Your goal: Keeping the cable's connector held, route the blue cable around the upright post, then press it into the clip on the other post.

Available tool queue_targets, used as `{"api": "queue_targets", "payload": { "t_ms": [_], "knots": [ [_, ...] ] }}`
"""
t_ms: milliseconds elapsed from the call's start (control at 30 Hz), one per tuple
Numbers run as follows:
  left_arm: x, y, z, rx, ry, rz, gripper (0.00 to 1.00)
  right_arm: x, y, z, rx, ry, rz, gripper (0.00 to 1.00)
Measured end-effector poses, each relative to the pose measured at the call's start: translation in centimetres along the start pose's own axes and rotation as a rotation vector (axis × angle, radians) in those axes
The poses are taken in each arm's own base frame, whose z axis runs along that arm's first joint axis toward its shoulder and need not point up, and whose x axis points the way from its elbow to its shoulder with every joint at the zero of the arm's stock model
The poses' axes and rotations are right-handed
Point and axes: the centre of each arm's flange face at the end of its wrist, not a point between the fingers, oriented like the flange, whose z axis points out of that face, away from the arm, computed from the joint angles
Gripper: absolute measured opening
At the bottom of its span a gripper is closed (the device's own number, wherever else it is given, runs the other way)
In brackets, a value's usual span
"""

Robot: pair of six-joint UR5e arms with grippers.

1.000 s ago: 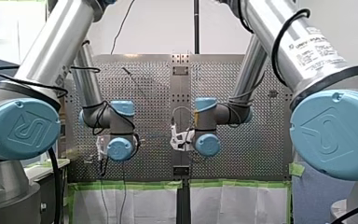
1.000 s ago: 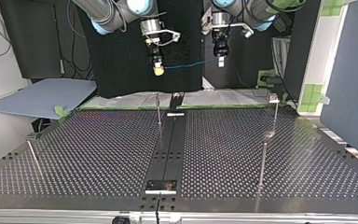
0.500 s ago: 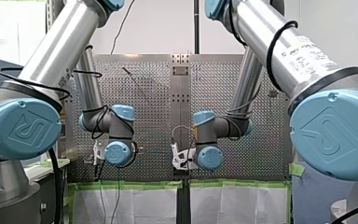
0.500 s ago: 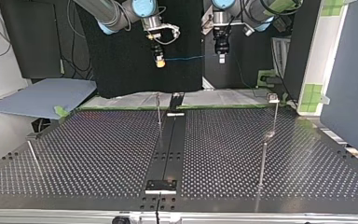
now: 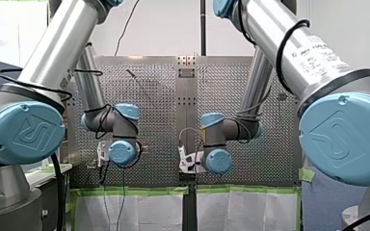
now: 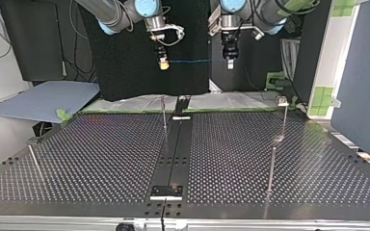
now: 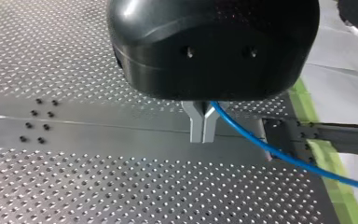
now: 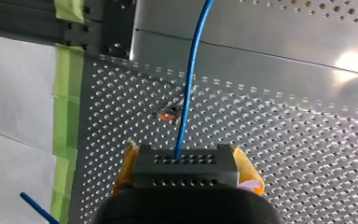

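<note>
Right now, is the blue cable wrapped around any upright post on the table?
No: the top view shows the blue cable stretched in the air between my right gripper and my left gripper, above the posts.

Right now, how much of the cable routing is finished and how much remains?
Done: my left end effector and my right end effector both grip the blue cable. In hand: it stretches between them, high above the table. Left: it has not rounded the upright post or entered the clip.

The blue cable [image 7: 289,160] is cut off at the left wrist view's edge, far end unseen.
</note>
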Motion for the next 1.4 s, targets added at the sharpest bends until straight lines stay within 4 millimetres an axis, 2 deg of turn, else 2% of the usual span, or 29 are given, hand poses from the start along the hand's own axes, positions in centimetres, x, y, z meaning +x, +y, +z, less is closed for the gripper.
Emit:
{"api": "queue_targets", "payload": {
  "t_ms": [200,533,733,1000,1133,1400],
  "knots": [
    [-1.4,0.3,0.1,0.002,0.001,-0.033,0.0,2.5,-0.2,0.5,0.027,0.044,0.045,0.0],
    [-4.3,1.0,0.3,-0.027,-0.006,-0.071,0.0,11.0,-0.8,2.8,0.105,0.151,0.131,0.0],
    [-7.4,0.9,1.8,-0.052,-0.047,-0.096,0.0,15.4,-0.5,3.5,0.114,0.201,0.142,0.0],
    [-12.6,0.7,4.0,-0.081,-0.115,-0.154,0.0,21.3,0.2,3.9,0.121,0.265,0.156,0.0],
    [-14.7,1.0,4.7,-0.108,-0.143,-0.183,0.0,24.8,0.7,3.9,0.127,0.303,0.162,0.0],
    [-19.3,1.6,5.8,-0.153,-0.202,-0.226,0.0,28.2,0.8,4.4,0.149,0.337,0.17,0.0]
  ]
}}
